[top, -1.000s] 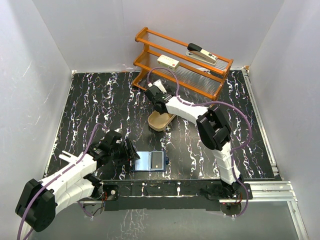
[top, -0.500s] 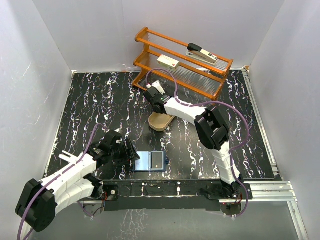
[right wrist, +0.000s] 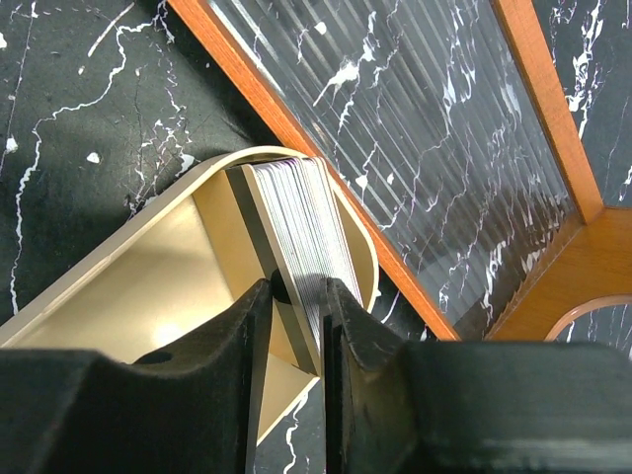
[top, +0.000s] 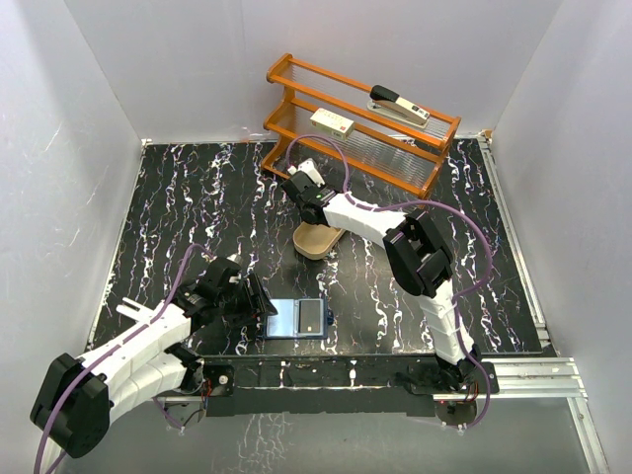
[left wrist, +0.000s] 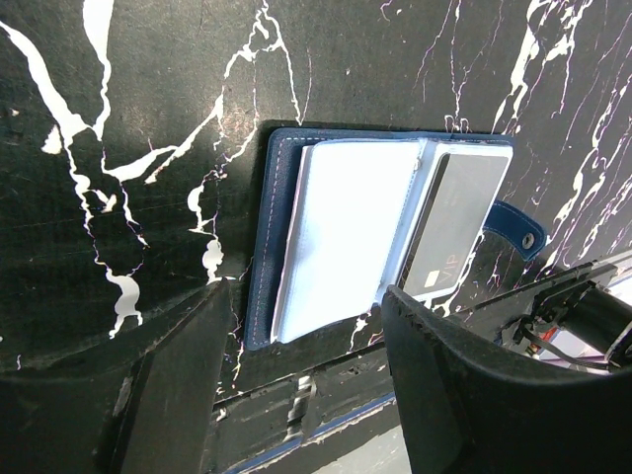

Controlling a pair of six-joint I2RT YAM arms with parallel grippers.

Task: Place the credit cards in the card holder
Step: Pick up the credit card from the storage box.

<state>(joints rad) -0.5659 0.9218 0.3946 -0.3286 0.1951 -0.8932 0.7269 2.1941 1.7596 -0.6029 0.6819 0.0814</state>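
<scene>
thin pale credit cards [right wrist: 301, 222], stacked on edge

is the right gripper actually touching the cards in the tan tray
Not gripping them yet. In the right wrist view the right gripper has its fingers parted at the credit cards, which stand on edge in the tray; a gap shows by the left finger.

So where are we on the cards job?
Done: card holder lies open near the front edge, one dark card in its right pocket. In hand: right gripper is part open at the credit cards standing in the tan tray; left gripper hovers open over the holder. Left: grip them, lift them out, carry over, insert.
</scene>
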